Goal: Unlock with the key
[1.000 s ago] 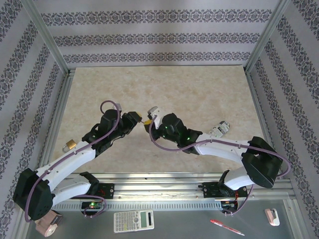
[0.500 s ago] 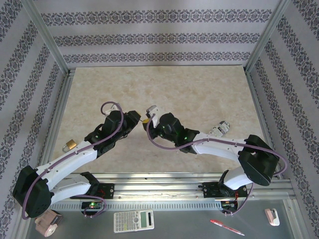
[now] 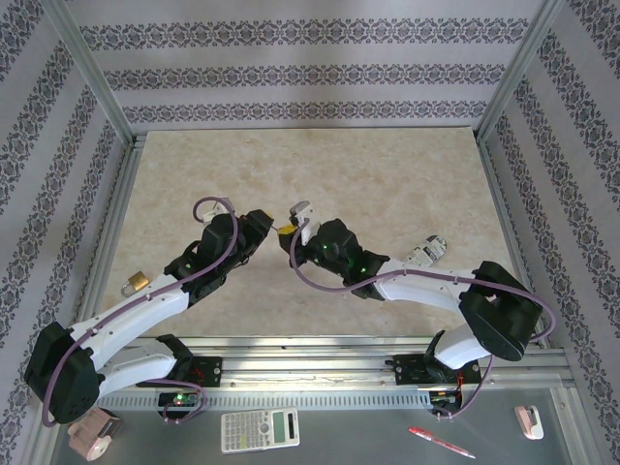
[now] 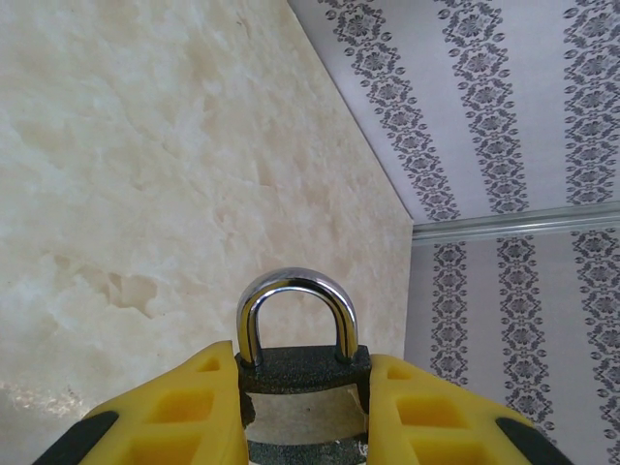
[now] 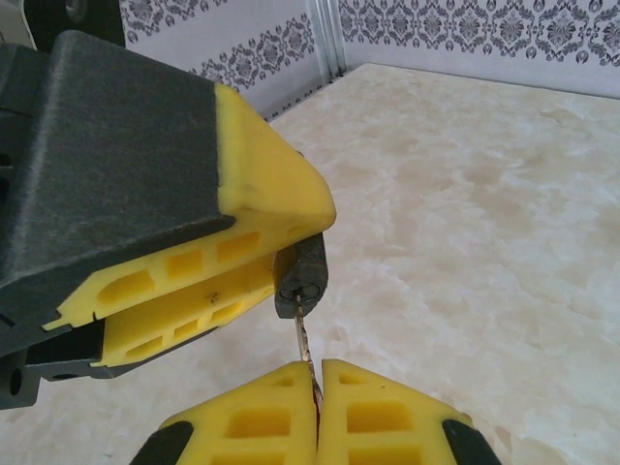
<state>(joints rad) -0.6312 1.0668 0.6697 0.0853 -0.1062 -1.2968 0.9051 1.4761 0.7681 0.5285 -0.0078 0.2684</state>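
Note:
My left gripper (image 4: 302,392) is shut on the dark body of a padlock (image 4: 302,371), whose steel shackle (image 4: 297,291) points away, closed, above the table. In the right wrist view the padlock's underside (image 5: 301,281) with its keyhole sticks out from the left gripper's yellow fingers (image 5: 194,291). My right gripper (image 5: 317,376) is shut on a thin key (image 5: 304,341). The key's tip meets the keyhole, and most of the blade shows outside it. From above, the left gripper (image 3: 265,229) and the right gripper (image 3: 298,225) face each other mid-table.
A brass padlock (image 3: 136,283) lies on the table by the left arm. A silvery lock-like thing (image 3: 427,250) lies by the right arm. A calculator (image 3: 260,428), a pen (image 3: 441,442) and a tape roll (image 3: 92,434) sit below the front rail.
Both grippers have shifted only a little and stay facing each other. The grips on the padlock and the key are the same.

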